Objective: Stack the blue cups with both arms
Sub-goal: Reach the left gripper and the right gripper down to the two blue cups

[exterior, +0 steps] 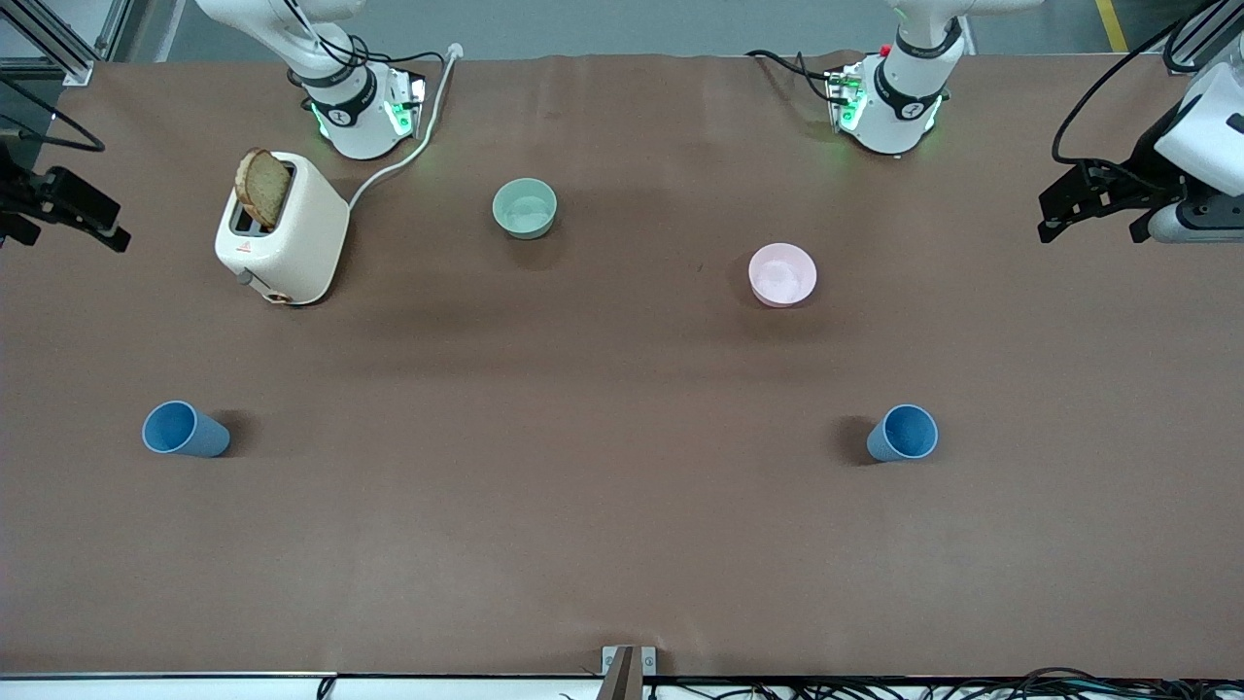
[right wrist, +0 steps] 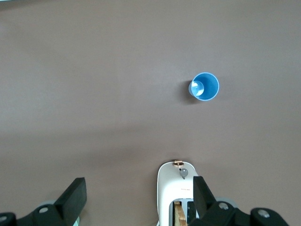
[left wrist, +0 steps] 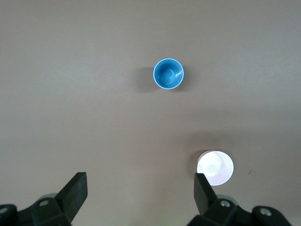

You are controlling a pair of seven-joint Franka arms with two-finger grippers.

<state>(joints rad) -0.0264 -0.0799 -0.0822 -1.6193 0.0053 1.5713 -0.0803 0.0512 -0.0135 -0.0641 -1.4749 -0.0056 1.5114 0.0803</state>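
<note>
Two blue cups stand upright and apart on the brown table, both near the front camera. One cup point(exterior: 185, 430) is toward the right arm's end and also shows in the right wrist view point(right wrist: 204, 87). The other cup point(exterior: 904, 434) is toward the left arm's end and also shows in the left wrist view point(left wrist: 168, 74). My left gripper point(exterior: 1090, 212) point(left wrist: 141, 181) is open and empty, high over the left arm's end of the table. My right gripper point(exterior: 73, 209) point(right wrist: 139, 186) is open and empty, high over the right arm's end.
A white toaster point(exterior: 282, 233) point(right wrist: 178, 193) with a bread slice point(exterior: 262, 187) stands by the right arm's base. A pale green bowl point(exterior: 525, 208) and a pink bowl point(exterior: 782, 274) point(left wrist: 215, 168) sit farther from the front camera than the cups.
</note>
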